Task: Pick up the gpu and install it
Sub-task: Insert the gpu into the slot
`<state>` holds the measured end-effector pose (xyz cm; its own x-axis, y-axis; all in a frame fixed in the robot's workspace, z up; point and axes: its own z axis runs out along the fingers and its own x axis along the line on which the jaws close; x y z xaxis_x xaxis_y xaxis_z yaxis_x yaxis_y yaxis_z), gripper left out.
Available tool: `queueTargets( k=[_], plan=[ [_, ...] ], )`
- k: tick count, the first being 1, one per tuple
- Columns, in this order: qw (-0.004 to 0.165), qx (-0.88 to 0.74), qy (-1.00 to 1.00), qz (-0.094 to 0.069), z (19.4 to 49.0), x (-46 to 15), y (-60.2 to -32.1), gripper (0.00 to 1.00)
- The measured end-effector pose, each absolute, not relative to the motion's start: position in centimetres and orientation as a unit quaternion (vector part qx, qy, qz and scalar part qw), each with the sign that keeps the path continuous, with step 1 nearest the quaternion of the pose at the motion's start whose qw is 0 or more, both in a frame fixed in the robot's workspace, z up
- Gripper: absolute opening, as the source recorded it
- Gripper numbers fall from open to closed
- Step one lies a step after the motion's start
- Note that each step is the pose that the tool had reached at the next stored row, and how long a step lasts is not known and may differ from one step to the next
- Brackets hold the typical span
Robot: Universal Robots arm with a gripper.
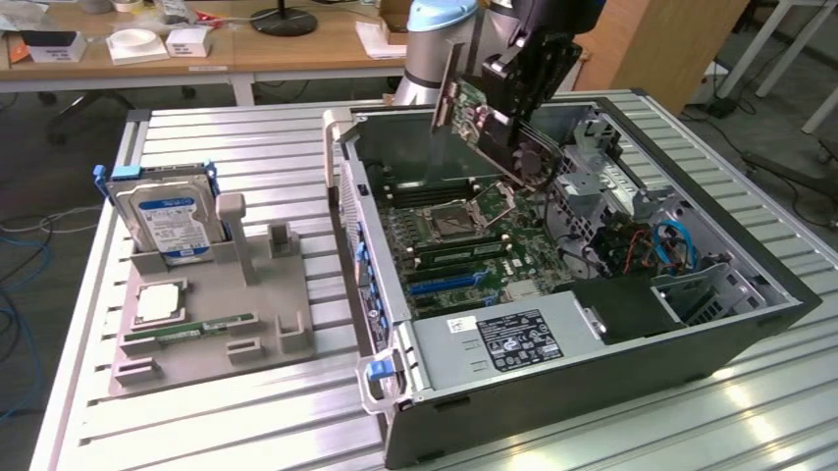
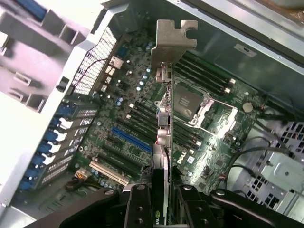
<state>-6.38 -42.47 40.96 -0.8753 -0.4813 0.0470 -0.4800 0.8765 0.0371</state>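
On the slatted table (image 1: 235,147), to the exterior view's left of the open computer case (image 1: 590,373), sits a grey holder (image 1: 282,324). A blue-labelled hard drive (image 1: 164,211) stands upright in it. A square chip (image 1: 157,302) and a narrow green memory stick (image 1: 196,329) lie flat in it, all well apart from the case.

The case lies on its side with its open face up and its motherboard (image 1: 465,231) bare. The arm (image 1: 433,20) comes down from beyond the case's far wall. Its black gripper (image 1: 504,78) hangs above the far end of the case, pointing down and slanted toward the inside.

The jaws are clamped on the gpu (image 1: 474,118), one finger on each face of the card. The gpu is raised above the case's opening and tilted. Its silvery bracket is toward the exterior view's left, and its lower corner reaches down toward the motherboard. It sits in no slot.

In the wrist view the gripper (image 2: 164,209) holds the gpu (image 2: 164,142) edge-on, with the fingers (image 2: 138,202) pressed to its sides. The card runs away from the camera, with its bracket at the far end toward the case's plain side wall. Inside the case, the card's line passes between the blue slot (image 2: 130,139) and the processor socket (image 2: 187,104).
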Motion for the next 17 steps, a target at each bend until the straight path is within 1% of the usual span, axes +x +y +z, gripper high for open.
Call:
queueTargets(
  k=[17],
  plan=[
    [0.029, 0.389, -0.921, -0.008, 40.75, -6.39, -42.47, 0.26]
  ],
)
